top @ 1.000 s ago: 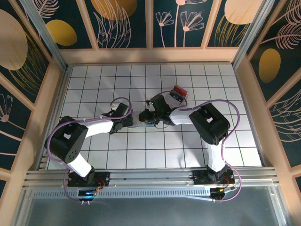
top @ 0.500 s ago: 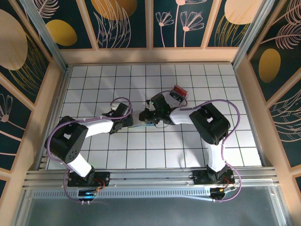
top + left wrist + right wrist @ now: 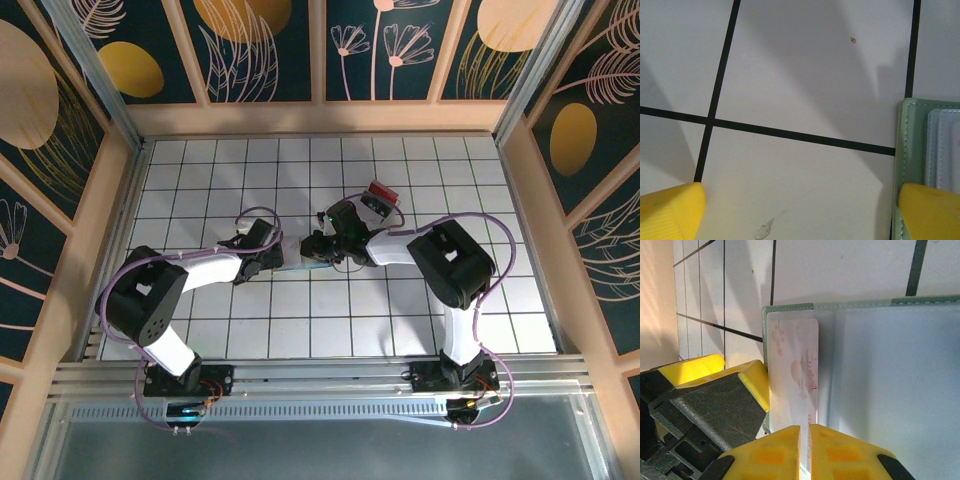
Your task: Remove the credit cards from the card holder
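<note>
Right gripper [image 3: 804, 450] hovers over a pale, red-speckled credit card [image 3: 792, 370] poking from the open grey-green card holder [image 3: 890, 390]; left gripper [image 3: 800, 210] gapes wide. White black-gridded worktop [image 3: 200, 180], dark floral walls [image 3: 260, 50].

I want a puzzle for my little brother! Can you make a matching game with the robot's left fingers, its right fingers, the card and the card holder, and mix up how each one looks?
Things:
1. left fingers
2. right fingers
3. card
4. card holder

How it looks:
A. grey-blue with a green edge, lying open on the tiles
B. pale with pinkish marks
C. close together
D. spread wide apart

Right pairs: 1-D, 2-C, 3-B, 4-A.
</note>
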Tool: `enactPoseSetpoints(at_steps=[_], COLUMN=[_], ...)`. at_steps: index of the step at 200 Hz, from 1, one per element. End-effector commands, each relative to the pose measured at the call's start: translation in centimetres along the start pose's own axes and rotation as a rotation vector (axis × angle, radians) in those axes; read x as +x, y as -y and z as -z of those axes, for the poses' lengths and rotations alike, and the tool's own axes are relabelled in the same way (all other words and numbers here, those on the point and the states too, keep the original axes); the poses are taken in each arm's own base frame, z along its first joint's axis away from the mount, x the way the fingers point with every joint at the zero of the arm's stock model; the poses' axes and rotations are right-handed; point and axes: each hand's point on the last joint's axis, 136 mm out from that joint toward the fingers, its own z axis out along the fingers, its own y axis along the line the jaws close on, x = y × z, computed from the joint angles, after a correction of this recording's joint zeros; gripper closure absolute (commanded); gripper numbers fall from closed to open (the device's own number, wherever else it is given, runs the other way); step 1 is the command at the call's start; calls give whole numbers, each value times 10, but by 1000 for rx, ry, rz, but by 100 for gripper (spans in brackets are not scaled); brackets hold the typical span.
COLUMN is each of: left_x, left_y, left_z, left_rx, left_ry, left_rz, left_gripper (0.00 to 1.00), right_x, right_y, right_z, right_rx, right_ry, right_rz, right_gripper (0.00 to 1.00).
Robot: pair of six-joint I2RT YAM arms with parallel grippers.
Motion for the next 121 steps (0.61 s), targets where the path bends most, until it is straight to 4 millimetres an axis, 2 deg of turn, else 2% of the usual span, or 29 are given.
enactPoseSetpoints(at_steps=[1,28,52,83,121], left_x=[14,14,14,14,14], left_y=[-16,-16,-16,-16,-15], left_z=[-7,-7,-7,-7,-7], left_rx=[-82,-80,-80,-78,-77], left_ry=[-49,-48,-49,-50,-49], left_rz=[-38,-38,-37,-36,-35], left_gripper=[1,1,1,1,1], right_x=[-7,-7,-7,-7,-9], right_y=[-18,-23,-20,-3,1], right_z=[8,8,7,2,-2], right_rx=[-69,-100,-90,-3,35], right_ry=[25,23,23,25,26], right_rz=[16,11,2,-20,-6], right_gripper=[86,86,85,76,71])
